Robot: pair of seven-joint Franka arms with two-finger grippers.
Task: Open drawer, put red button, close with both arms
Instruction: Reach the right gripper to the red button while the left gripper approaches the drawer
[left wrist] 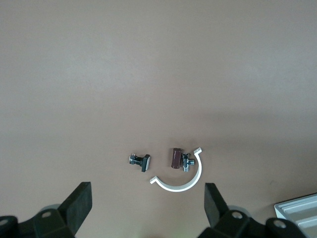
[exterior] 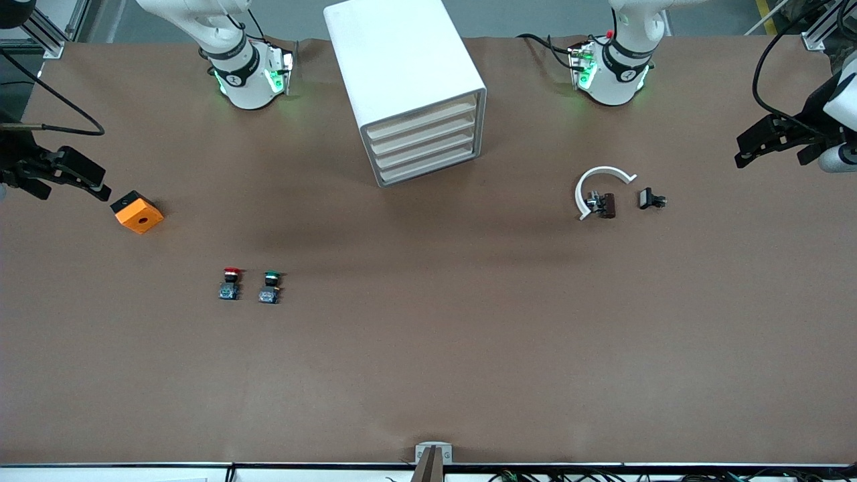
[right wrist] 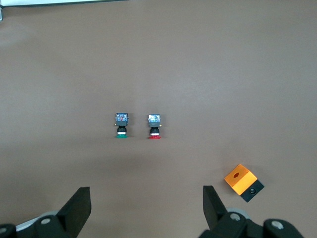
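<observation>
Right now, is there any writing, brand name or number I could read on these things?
None can be read.
The round dark marks on the arms' bases are too small to read.
The red button, the orange block and the white drawer cabinet show no lettering.

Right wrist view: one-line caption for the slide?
Open right claw hangs above the red button and green button, side by side, with an orange block nearby on the brown table.

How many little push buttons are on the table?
2. The red button lies toward the right arm's end of the table, and the green button sits right beside it, closer to the table's middle. Both grippers are up and open, holding nothing.
</observation>
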